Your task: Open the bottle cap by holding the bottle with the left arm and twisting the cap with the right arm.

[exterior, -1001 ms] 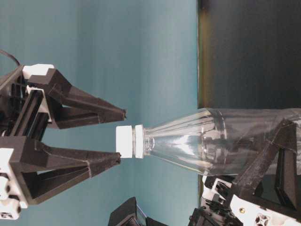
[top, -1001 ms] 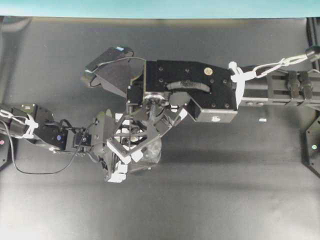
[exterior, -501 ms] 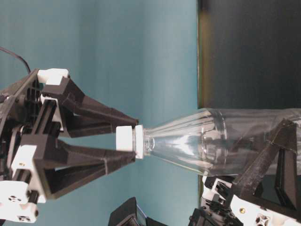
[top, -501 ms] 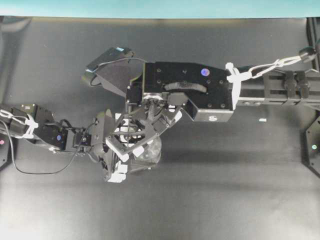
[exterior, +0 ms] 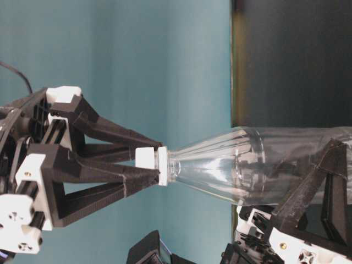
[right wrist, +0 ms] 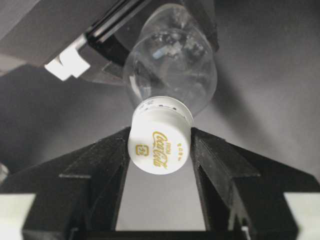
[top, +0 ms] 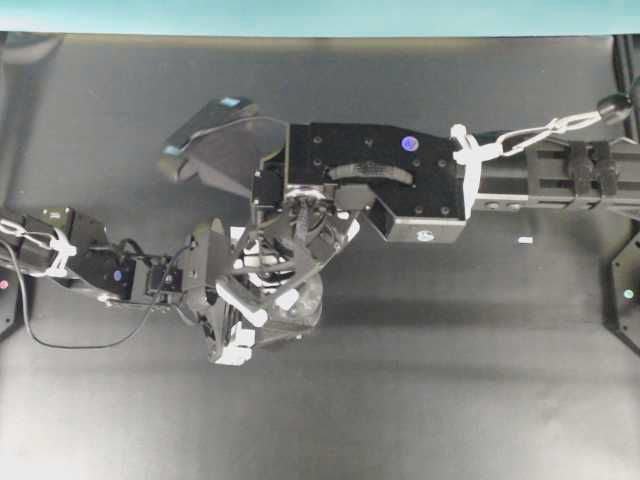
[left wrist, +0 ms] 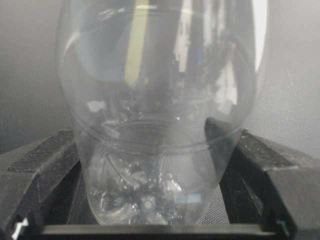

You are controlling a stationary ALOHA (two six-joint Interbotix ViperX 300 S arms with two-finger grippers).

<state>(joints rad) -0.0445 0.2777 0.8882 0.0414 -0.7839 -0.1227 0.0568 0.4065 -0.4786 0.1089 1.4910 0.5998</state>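
Observation:
The clear plastic bottle (exterior: 247, 165) stands on the black table, with its white bottle cap (exterior: 146, 159) at the top. My left gripper (left wrist: 155, 165) is shut on the bottle's lower body, with a black finger (left wrist: 40, 170) pressed on each side. My right gripper (right wrist: 160, 145) comes down from above and is shut on the cap (right wrist: 160, 142), which carries gold lettering; both black fingers touch its sides. In the overhead view the right gripper (top: 265, 285) covers the cap, and only part of the bottle (top: 305, 305) shows beside the left gripper (top: 225, 315).
A tiny white rectangular scrap (top: 524, 240) lies on the table beside the right forearm. The right arm's boxy wrist (top: 380, 180) and its camera (top: 205, 135) hang over the bottle. A black mount (top: 628, 290) sits at the right edge.
My right gripper has come down a little further over the cap and its jaws have closed from slightly open to touching it on both sides. The left gripper and bottle have not moved.

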